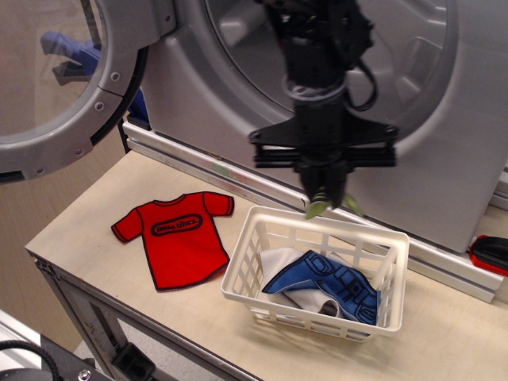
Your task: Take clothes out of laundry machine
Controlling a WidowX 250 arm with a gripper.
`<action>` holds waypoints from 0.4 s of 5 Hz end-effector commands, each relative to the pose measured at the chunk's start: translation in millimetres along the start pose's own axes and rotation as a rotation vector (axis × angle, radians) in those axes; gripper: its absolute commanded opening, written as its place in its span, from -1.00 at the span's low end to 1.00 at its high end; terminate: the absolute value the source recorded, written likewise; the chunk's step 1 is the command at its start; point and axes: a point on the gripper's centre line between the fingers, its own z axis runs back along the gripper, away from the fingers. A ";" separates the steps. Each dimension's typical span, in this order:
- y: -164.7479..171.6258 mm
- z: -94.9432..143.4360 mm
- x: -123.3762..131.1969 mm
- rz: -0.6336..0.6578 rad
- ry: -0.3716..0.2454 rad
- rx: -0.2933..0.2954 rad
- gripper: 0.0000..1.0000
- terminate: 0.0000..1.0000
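Gripper (325, 197) fingers pinch the clothes (317, 208), outside the laundry machine (238, 119), hanging directly above the basket's (317, 226) back rim; drop is further out, toward the camera.

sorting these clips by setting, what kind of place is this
Most likely a lab mock-up of a laundry corner, not a real home. A silver washer with its round door swung open stands on a plywood bench; the garments are flat toy cutouts, like the red T-shirt, beside a white basket.
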 end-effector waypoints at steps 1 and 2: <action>14.6 -26.7 6.2 0.001 -0.001 0.101 1.00 -1.00; 15.1 -22.6 4.8 0.007 0.004 0.071 1.00 -1.00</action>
